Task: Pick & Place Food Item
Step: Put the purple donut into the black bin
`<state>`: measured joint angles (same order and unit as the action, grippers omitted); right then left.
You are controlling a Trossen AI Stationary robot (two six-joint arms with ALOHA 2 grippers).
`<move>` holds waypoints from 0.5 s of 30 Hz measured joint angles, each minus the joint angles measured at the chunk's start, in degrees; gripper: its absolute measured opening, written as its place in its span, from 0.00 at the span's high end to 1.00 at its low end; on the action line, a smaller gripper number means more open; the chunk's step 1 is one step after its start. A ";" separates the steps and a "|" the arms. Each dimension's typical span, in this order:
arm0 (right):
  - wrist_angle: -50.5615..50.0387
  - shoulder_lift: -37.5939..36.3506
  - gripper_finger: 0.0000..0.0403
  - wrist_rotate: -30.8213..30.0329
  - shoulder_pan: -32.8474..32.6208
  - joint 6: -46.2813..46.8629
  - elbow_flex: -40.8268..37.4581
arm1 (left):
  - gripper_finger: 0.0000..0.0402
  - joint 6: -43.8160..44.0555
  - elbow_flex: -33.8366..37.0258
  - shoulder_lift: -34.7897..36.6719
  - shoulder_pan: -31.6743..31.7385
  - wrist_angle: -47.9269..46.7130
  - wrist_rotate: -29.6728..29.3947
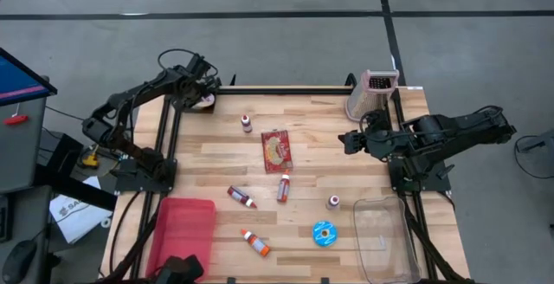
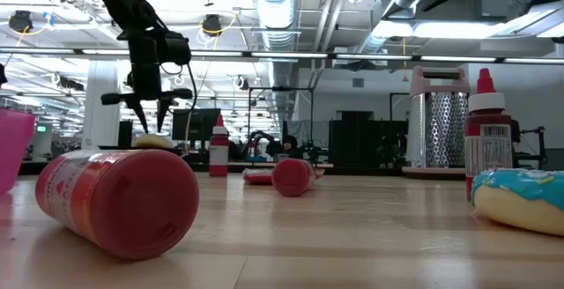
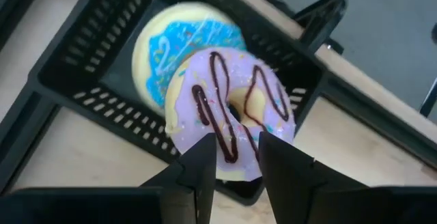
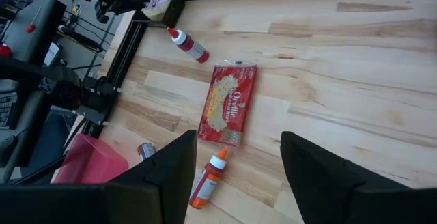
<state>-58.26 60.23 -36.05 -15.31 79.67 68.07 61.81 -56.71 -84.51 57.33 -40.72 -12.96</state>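
Left tool [image 3: 233, 157] grips one purple-iced donut [image 3: 232, 115], fingers pinching its ring, at the surface's [image 1: 329, 137] far left corner. Only the left wrist view shows a blue-iced donut [image 3: 167, 46] behind it in a black basket [image 3: 89, 67]. Right tool [image 4: 232, 162] hovers open and empty. One popcorn packet [image 4: 229, 104] reads "Orville".

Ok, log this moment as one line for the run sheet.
left gripper: shut on purple donut, over black basket holding blue donut | right gripper: open, waiting above table
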 joint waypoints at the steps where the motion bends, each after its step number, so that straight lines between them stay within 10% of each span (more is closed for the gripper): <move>1: 0.00 0.00 0.49 0.00 0.00 0.06 0.00 | 0.73 0.01 0.00 0.00 -0.31 0.69 -0.72; 15: 0.00 0.00 0.49 0.00 -0.07 0.32 0.00 | 0.73 -1.58 0.04 0.02 -1.17 -1.76 -4.10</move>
<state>-58.26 60.23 -36.05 -15.38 79.99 68.07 60.23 -56.66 -84.49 56.15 -42.48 -17.06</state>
